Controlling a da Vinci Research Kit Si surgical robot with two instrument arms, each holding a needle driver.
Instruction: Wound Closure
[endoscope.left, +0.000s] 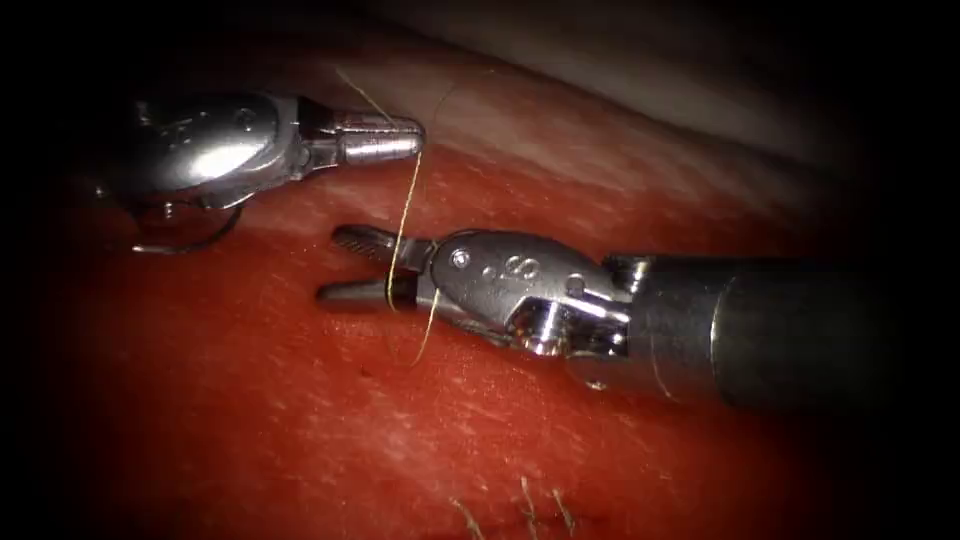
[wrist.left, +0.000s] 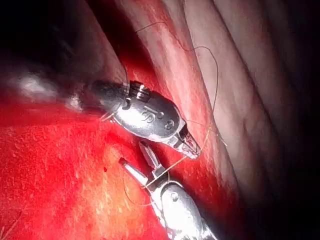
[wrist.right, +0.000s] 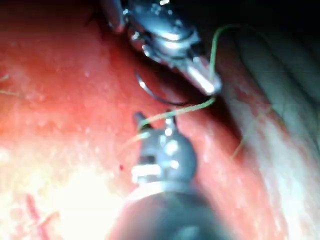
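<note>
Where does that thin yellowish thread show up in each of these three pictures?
Endoscope view: the thread runs from the left tool down between the right tool's open jaws.
Left wrist view: the thread spans the two tools.
Right wrist view: the thread spans the two tools.
Shared landmark: the left tool's shut tip holding the thread.

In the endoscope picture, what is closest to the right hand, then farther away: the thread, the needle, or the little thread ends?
1. Thread: runs between the jaws of the open right hand, not gripped; the left hand is shut on it above.
2. Needle: to the left, lying on the tissue under the left tool, held by neither.
3. Short thread ends: far below, at the bottom edge.
</note>
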